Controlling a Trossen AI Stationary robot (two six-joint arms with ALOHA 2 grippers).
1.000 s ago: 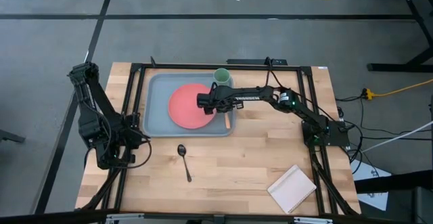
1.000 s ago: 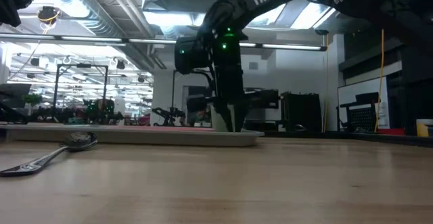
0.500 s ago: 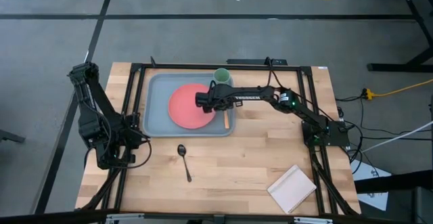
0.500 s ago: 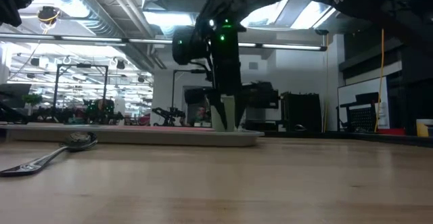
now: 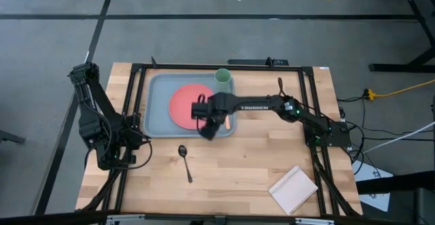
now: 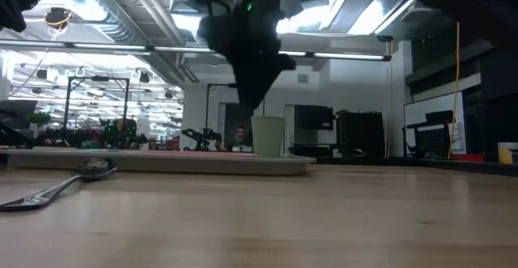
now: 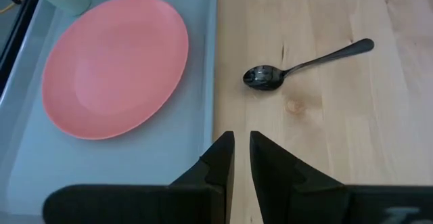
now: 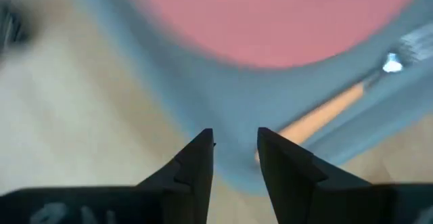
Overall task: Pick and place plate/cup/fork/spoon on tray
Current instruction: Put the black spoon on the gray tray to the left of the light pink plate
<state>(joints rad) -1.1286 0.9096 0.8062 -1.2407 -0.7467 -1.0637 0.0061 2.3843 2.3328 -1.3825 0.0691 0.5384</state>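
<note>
Right end effector [image 5: 207, 131]: narrow gap, holding nothing, over tray [image 5: 155, 109] rim. Plate [image 5: 185, 105], fork [image 8: 325, 112], cup [image 5: 223, 77] beyond it on tray. Spoon [image 5: 184, 161] beside it on surface [image 5: 251, 164]; left end effector [image 7: 241, 146] nearly closed, empty.

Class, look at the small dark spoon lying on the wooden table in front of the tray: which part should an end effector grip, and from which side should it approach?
Grip the small dark spoon at mid-handle, coming straight down from above with the fingers across the handle. It lies flat on the bare wooden table, and the handle is thin and straight, while the oval bowl is wider and curved, so probably a poorer hold.
</note>
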